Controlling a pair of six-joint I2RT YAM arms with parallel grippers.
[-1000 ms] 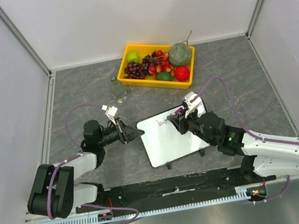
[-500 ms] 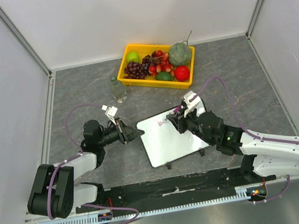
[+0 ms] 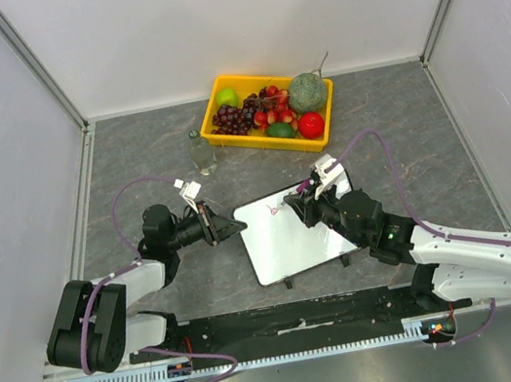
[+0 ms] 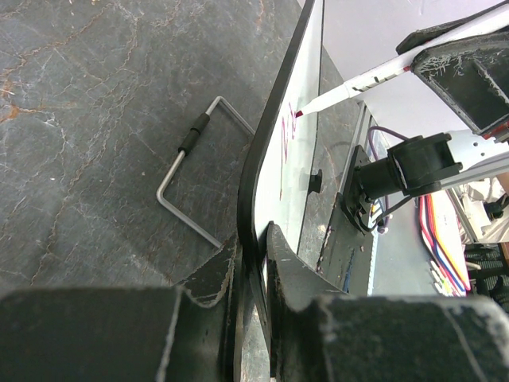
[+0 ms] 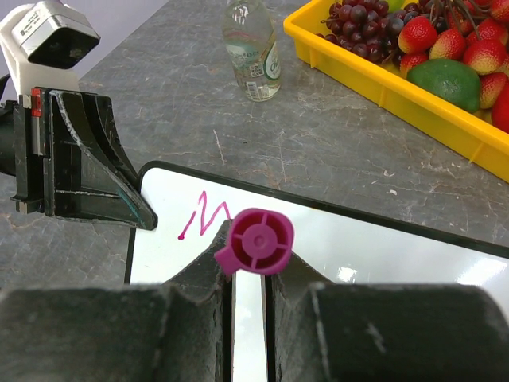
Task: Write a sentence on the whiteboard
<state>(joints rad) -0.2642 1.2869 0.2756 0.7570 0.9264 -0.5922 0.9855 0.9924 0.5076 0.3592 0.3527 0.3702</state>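
Observation:
The whiteboard [image 3: 296, 239] stands tilted on the table between the arms, with a thin black rim. My left gripper [image 3: 232, 227] is shut on its left edge, and the rim sits between the jaws in the left wrist view [image 4: 256, 263]. My right gripper [image 3: 305, 204] is shut on a magenta-capped marker [image 5: 254, 241], whose tip touches the board near its upper left. The sentence [image 5: 203, 213] is one short magenta zigzag stroke. It also shows in the left wrist view [image 4: 288, 127], with the marker [image 4: 374, 76] at its end.
A yellow tray [image 3: 219, 94] of fruit stands at the back of the table. A small clear bottle [image 3: 199, 151] stands in front of its left end. A bent metal wire with a black sleeve [image 4: 191, 171] props up the board from behind.
My right gripper and the marker have shifted slightly over the board. The left gripper and the board have not moved.

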